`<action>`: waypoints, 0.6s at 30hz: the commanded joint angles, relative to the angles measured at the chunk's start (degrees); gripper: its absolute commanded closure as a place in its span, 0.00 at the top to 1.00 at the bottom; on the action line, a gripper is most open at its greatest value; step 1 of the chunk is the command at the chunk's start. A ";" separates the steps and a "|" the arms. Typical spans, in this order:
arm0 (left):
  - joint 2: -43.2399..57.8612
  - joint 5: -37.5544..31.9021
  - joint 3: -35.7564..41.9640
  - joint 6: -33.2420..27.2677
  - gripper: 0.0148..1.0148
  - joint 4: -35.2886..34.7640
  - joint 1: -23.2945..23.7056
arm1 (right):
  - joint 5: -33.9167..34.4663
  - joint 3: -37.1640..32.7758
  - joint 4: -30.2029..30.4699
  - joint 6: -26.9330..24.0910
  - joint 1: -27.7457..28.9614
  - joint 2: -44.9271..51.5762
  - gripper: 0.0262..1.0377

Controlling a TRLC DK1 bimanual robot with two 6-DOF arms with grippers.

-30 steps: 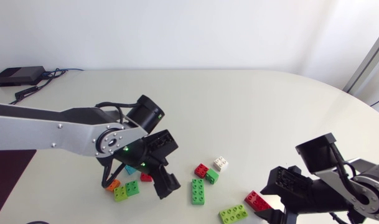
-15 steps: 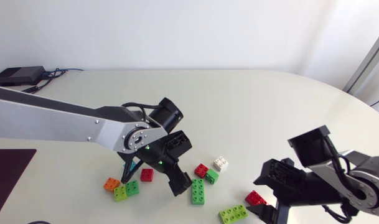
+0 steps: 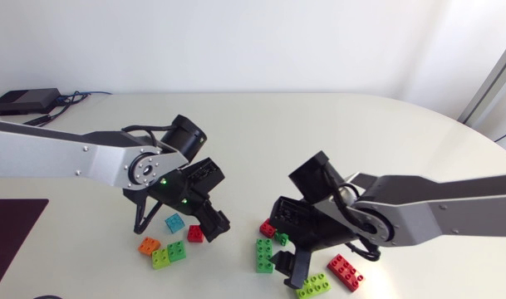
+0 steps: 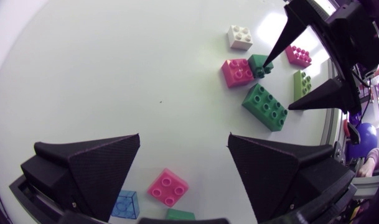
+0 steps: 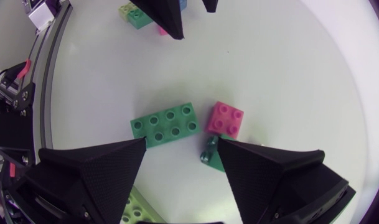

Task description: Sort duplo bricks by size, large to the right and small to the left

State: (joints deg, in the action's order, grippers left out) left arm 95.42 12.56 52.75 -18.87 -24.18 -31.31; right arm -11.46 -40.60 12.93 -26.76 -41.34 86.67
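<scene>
My left gripper (image 3: 179, 226) (image 4: 184, 146) hangs open over the left group of small bricks. A red one (image 3: 195, 233) (image 4: 167, 186) and a blue one (image 3: 174, 223) lie between its fingers, untouched. My right gripper (image 3: 276, 241) (image 5: 182, 144) is open above the middle cluster. The large green brick (image 3: 263, 255) (image 5: 166, 124) and a small red brick (image 3: 267, 227) (image 5: 226, 119) sit just ahead of its fingers. A small dark green brick (image 5: 212, 155) lies against one finger. A small white brick (image 4: 242, 37) lies beyond them, hidden in the head view.
Orange (image 3: 149, 246), lime (image 3: 160, 258) and green (image 3: 177, 251) small bricks lie at the front left. A large lime brick (image 3: 312, 286) and a large red brick (image 3: 346, 272) sit near the front edge by my right arm. A black box (image 3: 24, 101) rests at the far left.
My right arm swung from the front right corner leftward to the middle cluster, covering the white brick. My left gripper went right, then drew back left over the small bricks.
</scene>
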 commanded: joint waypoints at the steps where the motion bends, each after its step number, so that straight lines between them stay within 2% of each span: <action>1: -1.29 -0.25 -2.39 -1.87 0.97 -0.16 1.08 | 0.65 -2.03 -0.54 2.07 -1.81 2.54 0.57; 3: -1.46 -0.25 -3.01 -2.22 0.97 0.10 1.43 | 0.65 -3.26 -0.71 2.24 -2.52 3.85 0.47; 11: -1.37 -0.16 -3.09 -2.22 0.97 0.81 1.16 | 0.57 -3.79 -1.41 2.42 -4.54 8.25 0.23; 18: 0.47 -0.16 -0.37 -1.69 0.97 0.81 -0.86 | 0.65 3.60 0.69 1.72 -4.10 1.22 0.23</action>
State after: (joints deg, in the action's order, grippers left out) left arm 94.94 12.19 50.98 -20.08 -23.55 -31.20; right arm -11.49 -41.23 11.57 -25.26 -45.39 89.67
